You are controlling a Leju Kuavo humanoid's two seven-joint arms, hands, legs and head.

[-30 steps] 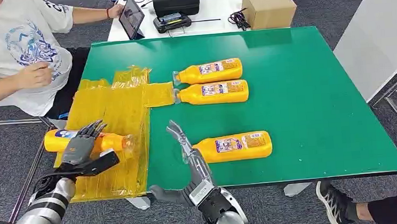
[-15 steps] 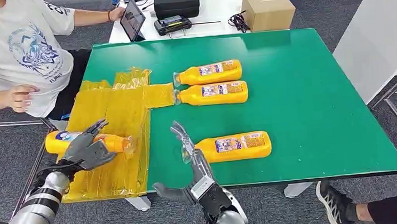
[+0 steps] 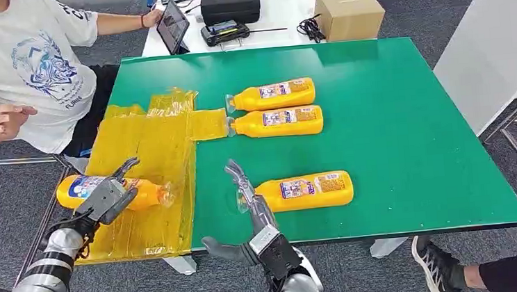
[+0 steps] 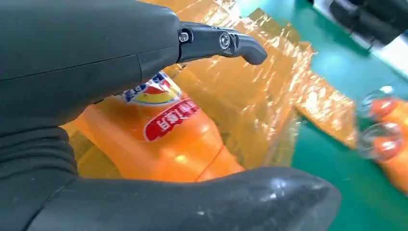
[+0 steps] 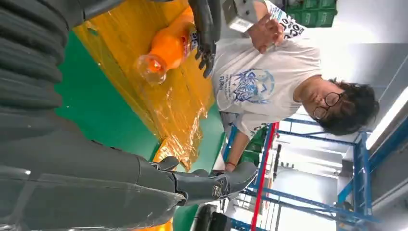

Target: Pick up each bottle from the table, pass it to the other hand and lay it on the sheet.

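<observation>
Bottles of orange liquid lie on their sides around the yellow sheet (image 3: 149, 161), which covers the left end of the green table (image 3: 394, 128) and hangs over its edge. One bottle (image 3: 81, 189) rests on the sheet's near left part with the left hand (image 3: 103, 194) laid over it, fingers draped across its body; whether they truly clamp it or merely rest there is hard to tell. Its label is blue, white and red with small writing that cannot be read. Just right of the sheet's far corner two more bottles (image 3: 272, 93) (image 3: 278, 121) lie side by side, caps toward the sheet. A fourth bottle (image 3: 301, 191) lies near the table's front edge, right of the sheet, with the right hand (image 3: 250, 202) beside its cap, fingers straight and apart, holding nothing. Beyond the table stands a white desk (image 3: 280, 12) with a black case (image 3: 229, 0), a tablet (image 3: 171, 23) and a cardboard box (image 3: 348, 11). A person in a white printed shirt (image 3: 19, 60) sits left of the sheet. Grey carpet (image 3: 2, 201) covers the floor.
</observation>
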